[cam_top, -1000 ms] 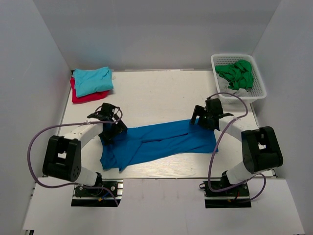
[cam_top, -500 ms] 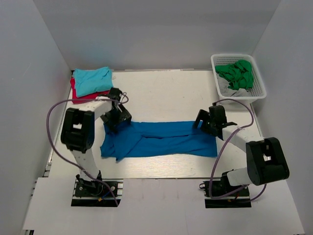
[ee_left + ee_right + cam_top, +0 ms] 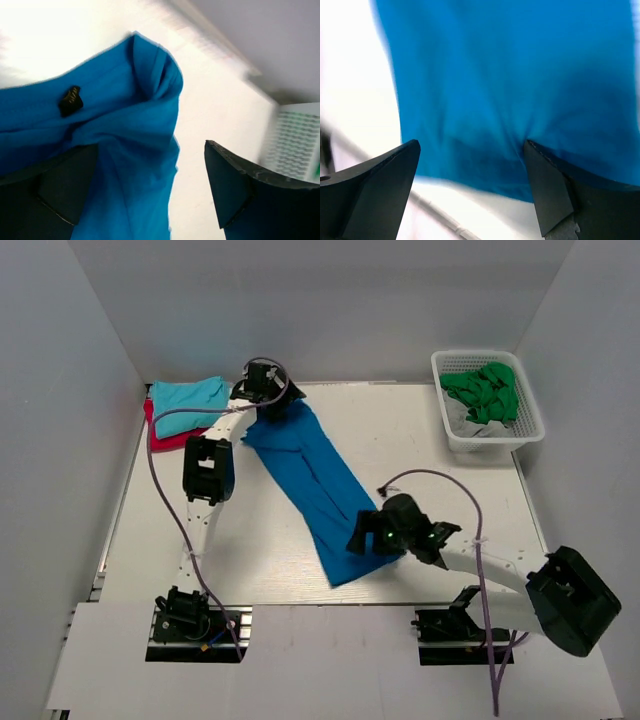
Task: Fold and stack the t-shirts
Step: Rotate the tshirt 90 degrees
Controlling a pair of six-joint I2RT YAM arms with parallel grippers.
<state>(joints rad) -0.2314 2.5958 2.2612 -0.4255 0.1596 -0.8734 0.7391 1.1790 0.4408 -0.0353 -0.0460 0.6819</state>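
Note:
The royal-blue t-shirt [image 3: 312, 472] lies as a long narrow strip, running diagonally from the back left to the front middle of the table. My left gripper [image 3: 264, 396] stands open over its far end. In the left wrist view [image 3: 151, 146] one finger is over the collar end of the shirt [image 3: 125, 125] and the other over bare table. My right gripper [image 3: 368, 536] is open at the near end, its jaws [image 3: 470, 142] spread across the hem [image 3: 510, 75], where the cloth puckers at one fingertip. A turquoise t-shirt [image 3: 188, 396] lies folded on a red one [image 3: 160, 437] at the back left.
A white basket [image 3: 446, 364] at the back right holds crumpled green cloth [image 3: 486, 390]; the basket's mesh [image 3: 295, 140] also shows in the left wrist view. Grey walls enclose the table on three sides. The near table edge runs just below the right gripper.
The blue shirt has swung from lying across the table to a diagonal. My left gripper went to the back left by the stack; my right gripper came to the front middle.

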